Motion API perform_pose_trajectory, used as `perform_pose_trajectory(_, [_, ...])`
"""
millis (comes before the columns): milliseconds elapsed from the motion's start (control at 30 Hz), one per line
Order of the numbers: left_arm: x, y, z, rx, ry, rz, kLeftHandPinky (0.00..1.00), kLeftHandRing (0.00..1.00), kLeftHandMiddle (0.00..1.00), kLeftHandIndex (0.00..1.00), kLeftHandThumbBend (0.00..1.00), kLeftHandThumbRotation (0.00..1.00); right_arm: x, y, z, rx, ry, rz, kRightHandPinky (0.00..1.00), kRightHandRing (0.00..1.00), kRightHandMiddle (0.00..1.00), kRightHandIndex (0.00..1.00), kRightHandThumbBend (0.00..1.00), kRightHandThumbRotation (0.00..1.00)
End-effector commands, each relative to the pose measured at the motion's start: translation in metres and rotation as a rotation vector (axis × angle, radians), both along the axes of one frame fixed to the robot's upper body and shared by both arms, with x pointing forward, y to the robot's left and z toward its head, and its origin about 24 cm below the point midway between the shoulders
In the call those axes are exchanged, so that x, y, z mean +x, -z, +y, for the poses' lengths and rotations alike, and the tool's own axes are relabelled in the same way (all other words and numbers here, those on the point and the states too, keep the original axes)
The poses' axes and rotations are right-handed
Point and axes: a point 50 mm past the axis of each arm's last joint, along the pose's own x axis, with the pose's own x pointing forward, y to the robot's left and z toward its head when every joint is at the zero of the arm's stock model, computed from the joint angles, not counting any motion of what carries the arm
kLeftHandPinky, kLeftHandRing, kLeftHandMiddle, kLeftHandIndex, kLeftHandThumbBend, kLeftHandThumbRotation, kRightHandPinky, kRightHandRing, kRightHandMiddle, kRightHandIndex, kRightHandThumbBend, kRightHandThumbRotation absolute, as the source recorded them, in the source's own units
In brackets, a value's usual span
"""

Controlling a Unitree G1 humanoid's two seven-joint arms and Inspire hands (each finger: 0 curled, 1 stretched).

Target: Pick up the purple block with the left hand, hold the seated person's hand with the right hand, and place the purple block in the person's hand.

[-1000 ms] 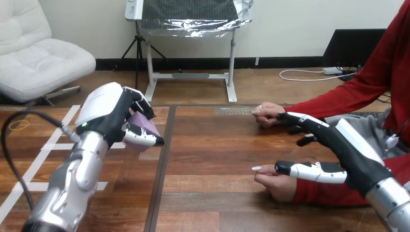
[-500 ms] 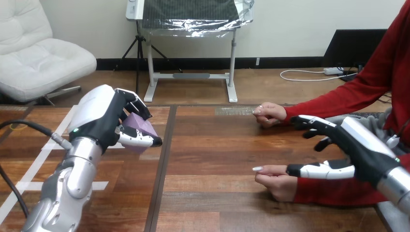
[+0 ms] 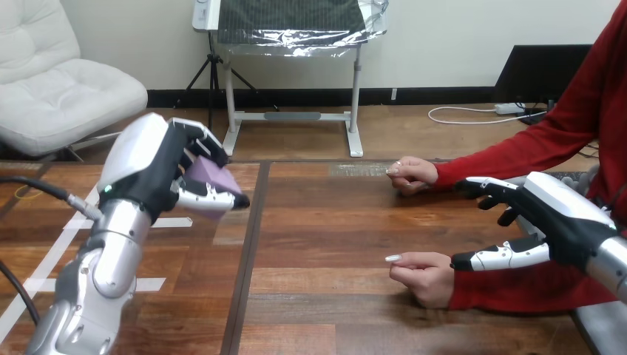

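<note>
1. Wooden table [image 3: 333, 222] of brown planks spreads across the lower part of your head view, with white tape strips [image 3: 52, 255] on its left part.
2. Your left hand [image 3: 151, 174] hangs raised over that left part, at the end of the silver left arm [image 3: 103, 274] that comes up from the bottom left corner.
3. Its fingers curl over the top of the purple block [image 3: 211, 176] and its thumb closes underneath. The block sits clamped in the hand, clear of the table.
4. You see the person's near hand [image 3: 423, 275] resting on the table right of centre, loosely closed, with one finger pointing left.
5. You see the person's far hand [image 3: 410, 174] lying on the table near its far edge, well apart from the block.
6. Your right hand [image 3: 554, 214] comes in from the right edge, over the red sleeve [image 3: 517, 292] of the near arm.
7. Its fingers reach leftward, straight and spread away from the thumb, and curl round nothing.
8. Its thumb lies along the red sleeve with the tip just beside the wrist of the near hand. You cannot tell whether it touches.
9. The purple block and the person's near hand are well apart, with the table's dark seam [image 3: 248, 244] between them.
</note>
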Motion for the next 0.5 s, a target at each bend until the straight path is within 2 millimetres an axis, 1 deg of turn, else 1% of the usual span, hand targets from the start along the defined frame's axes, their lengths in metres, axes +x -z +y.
perform_pose_trajectory(0, [0.0035,-0.0399,-0.0018,-0.027,0.015,-0.146,0.36,0.38,0.44,0.43,0.73,0.00,0.0281,-0.0419,0.0016,-0.086,-0.046,-0.126,0.70,0.84,0.87,0.88,1.00,0.50])
perform_pose_trajectory(133, [0.0030,-0.0401,-0.0020,-0.027,0.017,-0.146,0.36,0.38,0.44,0.43,0.73,0.00,0.0310,-0.0416,0.0003,-0.107,-0.047,-0.103,0.76,0.85,0.87,0.88,1.00,0.47])
perform_pose_trajectory(467, [0.0029,-0.0408,-0.0019,-0.028,0.018,-0.140,0.37,0.38,0.44,0.43,0.73,0.00,0.0357,-0.0399,-0.0004,-0.179,-0.074,-0.055,0.83,0.85,0.87,0.88,1.00,0.44])
